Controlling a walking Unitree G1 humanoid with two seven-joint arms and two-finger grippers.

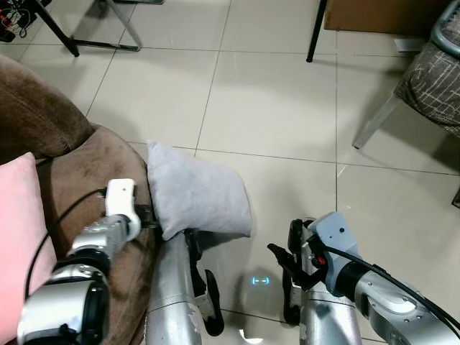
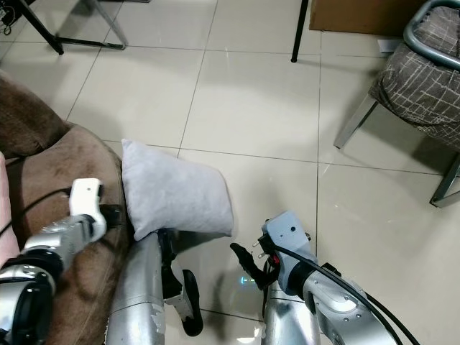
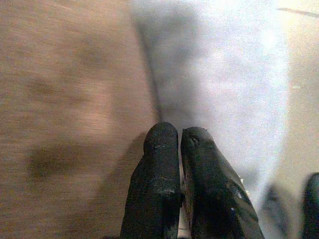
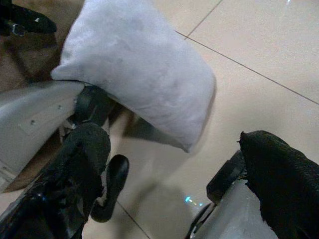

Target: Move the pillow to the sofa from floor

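Observation:
A light grey pillow (image 1: 198, 190) stands on its edge on the tiled floor. It leans against the brown sofa (image 1: 72, 165) and on my left leg (image 1: 172, 287). At the pillow's lower corner next to the sofa is my left gripper (image 1: 149, 214). In the left wrist view its fingers (image 3: 162, 164) are pressed together, with the pillow (image 3: 224, 74) just ahead of them. My right gripper (image 1: 284, 251) hangs low to the right of the pillow, open with nothing in it. The right wrist view shows the pillow (image 4: 139, 69) beyond its spread fingers (image 4: 89, 149).
A pink cushion (image 1: 18, 215) lies on the sofa seat at the far left. A patterned chair (image 1: 431, 79) stands at the right. A metal stand (image 1: 108, 39), a black leg (image 1: 316, 32) and a cardboard box (image 1: 381, 14) are at the back. Open tiled floor (image 1: 273, 108) lies ahead.

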